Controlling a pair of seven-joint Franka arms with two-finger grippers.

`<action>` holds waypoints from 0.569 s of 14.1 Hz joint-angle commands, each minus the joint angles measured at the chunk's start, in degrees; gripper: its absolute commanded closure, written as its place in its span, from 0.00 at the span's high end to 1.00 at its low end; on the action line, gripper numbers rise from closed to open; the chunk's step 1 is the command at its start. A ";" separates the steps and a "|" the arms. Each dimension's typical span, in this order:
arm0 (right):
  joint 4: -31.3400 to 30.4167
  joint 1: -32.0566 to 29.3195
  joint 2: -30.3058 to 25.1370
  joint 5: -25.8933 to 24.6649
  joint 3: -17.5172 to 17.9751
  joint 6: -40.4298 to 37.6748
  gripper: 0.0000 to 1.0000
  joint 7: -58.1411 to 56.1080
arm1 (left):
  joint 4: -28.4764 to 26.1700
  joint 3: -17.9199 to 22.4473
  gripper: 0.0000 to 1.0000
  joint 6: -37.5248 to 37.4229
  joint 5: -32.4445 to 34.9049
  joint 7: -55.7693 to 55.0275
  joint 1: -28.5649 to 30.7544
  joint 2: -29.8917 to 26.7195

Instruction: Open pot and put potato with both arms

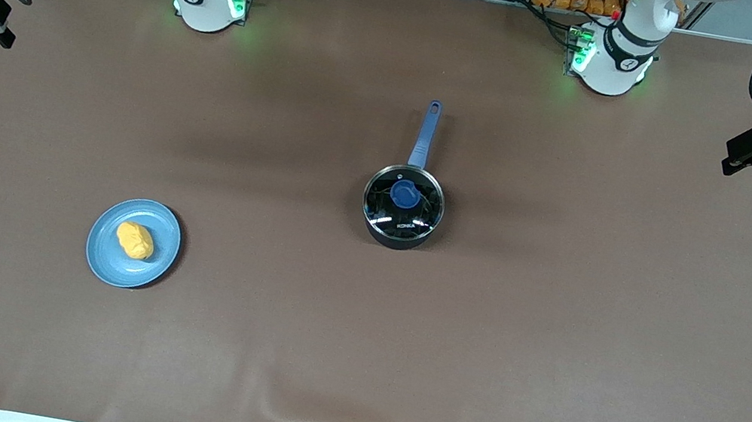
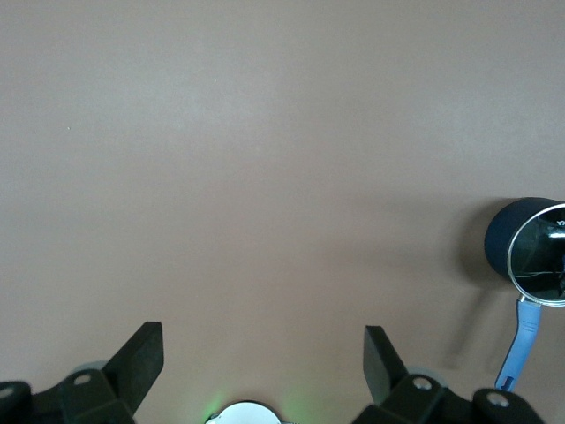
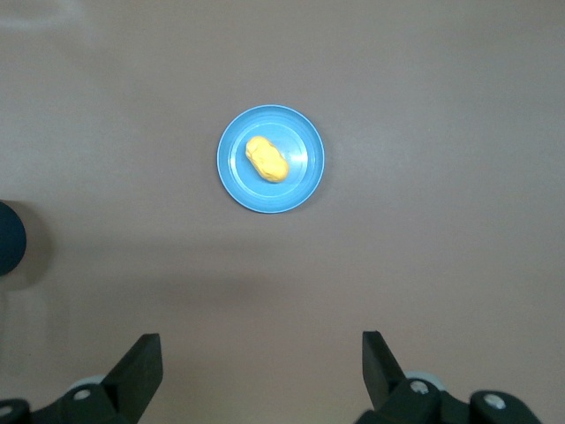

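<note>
Brown table (image 1: 549, 362), bare but for two items; cables and frame rails along the base edge.

Nearest the front camera, toward the right arm's end: plate (image 1: 107, 265), light blue, flat. On it: potato (image 1: 135, 240), yellow-orange, lying on its side, clear of the rim.

Farther, near mid-table: pot (image 1: 402, 208), black, lid (image 1: 422, 207) seated, blue knob (image 1: 405, 194) at centre, handle (image 1: 425, 135) pointing toward the bases. Well apart from plate.

Farthest, up in the air: right gripper (image 3: 260, 353), fingers spread wide, empty, over bare table at the right arm's end. Left gripper (image 2: 263, 353), likewise spread and empty, over bare table at the left arm's end. Both high above the table.

Step in hand, judged: lid removal, not yet begun. Advice: bring left gripper straight down over the knob, fingers either side, close on the knob alone, lift vertically until the rim clears, hold aside. Meanwhile lower right gripper across the potato's narrow width, avoiding the plate. Risk: off-centre pinch tilting the lid, or dragging the pot.
</note>
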 commanded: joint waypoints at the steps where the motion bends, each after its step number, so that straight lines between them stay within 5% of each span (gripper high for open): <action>1: 1.01 -1.19 0.43 1.05 0.75 -0.78 1.00 0.84 | 0.53 0.03 1.00 -1.00 -0.61 1.02 0.24 -0.50; 8: 1.36 -2.42 0.43 3.24 0.40 1.41 1.00 0.49 | 1.67 0.82 1.00 -2.30 -0.08 0.93 0.51 -0.24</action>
